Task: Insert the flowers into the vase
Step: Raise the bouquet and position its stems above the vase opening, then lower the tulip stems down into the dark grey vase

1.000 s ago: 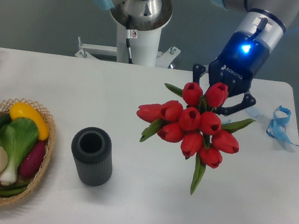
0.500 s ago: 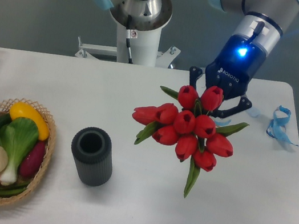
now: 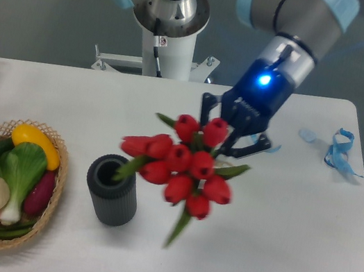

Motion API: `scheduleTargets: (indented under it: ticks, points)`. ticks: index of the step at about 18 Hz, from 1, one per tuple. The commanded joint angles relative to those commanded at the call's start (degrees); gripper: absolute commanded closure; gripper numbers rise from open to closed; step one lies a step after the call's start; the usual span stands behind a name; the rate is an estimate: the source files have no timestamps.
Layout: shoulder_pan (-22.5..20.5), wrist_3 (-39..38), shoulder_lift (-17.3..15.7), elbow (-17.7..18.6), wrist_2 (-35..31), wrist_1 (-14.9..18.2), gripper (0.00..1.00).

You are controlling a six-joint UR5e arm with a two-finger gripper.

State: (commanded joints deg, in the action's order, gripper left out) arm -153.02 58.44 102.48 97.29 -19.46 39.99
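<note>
The fixed camera shows the bunch of red artificial tulips with green leaves and stems point(image 3: 180, 164) held in the air above the white table point(image 3: 272, 265), blurred, its blooms facing the lens and one long green leaf hanging down below them. One leaf at the left of the bunch reaches over the rim of the short dark grey ribbed cylinder vase point(image 3: 112, 189), which stands upright on the table with its round mouth uncovered. Behind the blooms, the black two-finger pincer point(image 3: 236, 128) is closed around the bunch; its fingertips are hidden by the flowers, and a blue light glows on the wrist above it. At the table's left edge sits a woven wicker basket of colourful toy vegetables point(image 3: 4, 182), well apart from the vase. A blue strap point(image 3: 340, 151) lies near the right edge. The robot's white pedestal point(image 3: 165, 41) stands behind the table, before a grey wall.
</note>
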Motion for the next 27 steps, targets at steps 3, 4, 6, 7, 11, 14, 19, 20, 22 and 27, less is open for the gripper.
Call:
scheduleTargets:
  ticks: [3, 4, 6, 7, 11, 14, 19, 20, 22, 27]
  points:
    - [0.1, 5.0, -0.1, 3.2, 9.1, 0.0, 0.87]
    - [0.1, 7.6, -0.1, 4.9, 12.2, 0.0, 0.87]
    - [0.2, 13.1, -0.1, 8.1, 17.7, 0.0, 0.87]
    - [0.4, 14.6, -0.1, 9.6, 19.3, 0.0, 0.87]
    - [1.8, 16.2, -0.9, 12.1, 21.0, 0.0, 0.87]
    - [2.7, 16.2, -1.0, 12.1, 21.0, 0.0, 0.87]
    - [3.8, 16.2, -0.7, 12.2, 20.9, 0.3, 0.87]
    - [4.0, 16.2, -0.1, 12.2, 20.9, 0.3, 0.86]
    - [5.0, 16.2, 1.0, 12.3, 20.7, 0.3, 0.86]
    - [5.7, 16.2, 3.8, 12.5, 20.1, 0.4, 0.86]
